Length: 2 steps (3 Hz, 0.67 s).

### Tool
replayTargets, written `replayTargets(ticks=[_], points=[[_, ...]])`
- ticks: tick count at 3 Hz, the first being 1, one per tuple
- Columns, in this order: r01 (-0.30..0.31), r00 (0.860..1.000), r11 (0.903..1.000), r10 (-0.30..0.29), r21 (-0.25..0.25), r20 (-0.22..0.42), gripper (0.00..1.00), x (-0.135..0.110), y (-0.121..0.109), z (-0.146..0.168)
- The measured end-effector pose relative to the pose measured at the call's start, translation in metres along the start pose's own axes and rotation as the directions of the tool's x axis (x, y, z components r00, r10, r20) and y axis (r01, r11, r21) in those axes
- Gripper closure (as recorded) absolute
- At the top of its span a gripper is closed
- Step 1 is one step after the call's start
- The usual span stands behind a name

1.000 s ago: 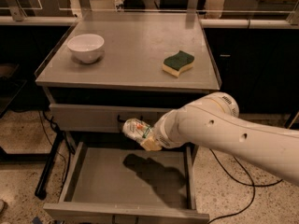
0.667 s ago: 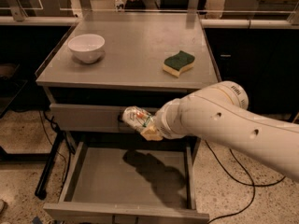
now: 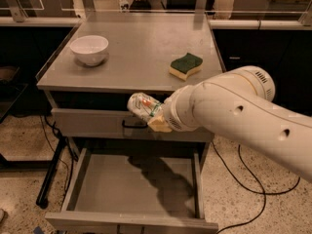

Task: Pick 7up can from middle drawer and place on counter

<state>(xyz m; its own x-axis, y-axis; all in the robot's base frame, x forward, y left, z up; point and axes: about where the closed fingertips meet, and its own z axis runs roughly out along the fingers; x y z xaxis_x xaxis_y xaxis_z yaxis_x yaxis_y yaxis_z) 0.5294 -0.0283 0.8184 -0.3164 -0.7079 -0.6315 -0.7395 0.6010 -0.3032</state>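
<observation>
Your gripper [image 3: 154,119] clasps the can [image 3: 142,106], tilted on its side, in mid-air above the open drawer [image 3: 105,186] and just under the table [image 3: 141,57] edge, so it needs more height before setting down.

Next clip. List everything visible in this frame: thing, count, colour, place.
7up can: one, silvery-white with green and red print, held in the air in front of the upper drawer
counter: one, matte grey, cabinet top
middle drawer: one, grey, pulled out at the cabinet's bottom
upper drawer: one, grey with a black handle, just under the counter
bowl: one, white, counter's back left
sponge: one, green over yellow, counter's right side
cables: black, on the speckled floor right of the cabinet
arm: one, white, reaching in from the right
gripper: one, shut on the 7up can, below the counter's front edge
</observation>
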Motion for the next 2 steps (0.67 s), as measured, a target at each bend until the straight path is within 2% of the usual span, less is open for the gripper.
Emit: replayTargets(ticks=[1, 2], points=[[-0.012, 1.000, 0.9999, 0.012, 0.010, 0.006, 1.00, -0.004, -0.004, -0.001], [-0.004, 1.000, 0.9984, 0.003, 0.057, 0.021, 1.00, -0.029, -0.033, -0.010]])
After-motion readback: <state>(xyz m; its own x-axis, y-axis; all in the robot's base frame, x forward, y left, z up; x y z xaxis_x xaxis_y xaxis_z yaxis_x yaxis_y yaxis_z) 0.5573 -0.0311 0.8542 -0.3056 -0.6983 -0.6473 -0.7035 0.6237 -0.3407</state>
